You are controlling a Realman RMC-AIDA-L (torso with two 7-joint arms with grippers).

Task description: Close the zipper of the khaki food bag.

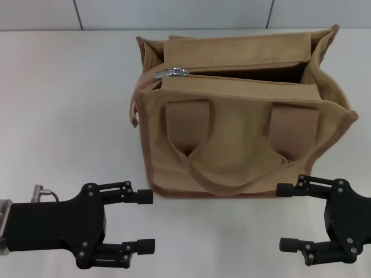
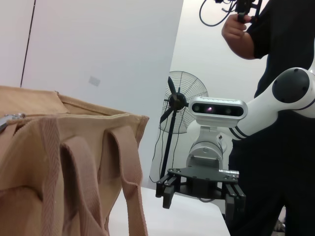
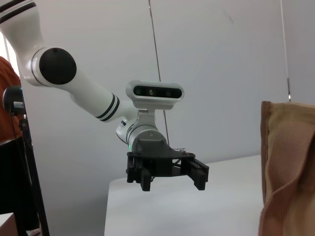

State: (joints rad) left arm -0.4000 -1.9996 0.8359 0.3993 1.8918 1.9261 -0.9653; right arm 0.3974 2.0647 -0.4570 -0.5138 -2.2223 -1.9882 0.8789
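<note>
While both arms hang low at the near edge, nothing has touched the zipper yet; the task stands at its very start.

Item 1, khaki food bag [image 1: 232, 145]: boxy tan canvas tote, upright on the white tabletop [image 1: 64, 116], toward the far middle, between the 2 arms and beyond them. 1 looped handle droops over its near face. The mouth gapes along most of its top, widest at the robot's right end.

Item 2, zipper [image 1: 232, 74]: runs along the bag's top. Its silver pull tab [image 1: 177, 72] sits at the robot's left end of the track, so almost the whole run is left to draw, by my judgement toward the right end.

Item 3, left tool [image 1: 148, 222]: near the tabletop's front, left of the bag, fingers spread, holding nothing, well apart from the pull tab.

Item 4, right tool [image 1: 285, 217]: front right, just beside the bag's near lower corner, fingers spread, holding nothing.

Remaining work, as I judge it: brace the bag, pinch the tab, draw it the length of the track. None of this is done.

Item 5, surface: plain white tabletop, matte, bearing only the bag as far as I can see.

Item 6, room: pale panelled wall [image 1: 174, 14] behind; a standing fan [image 2: 176, 105]; a person in dark clothing [image 2: 280, 44] close by the right arm, holding some small dark device aloft.
</note>
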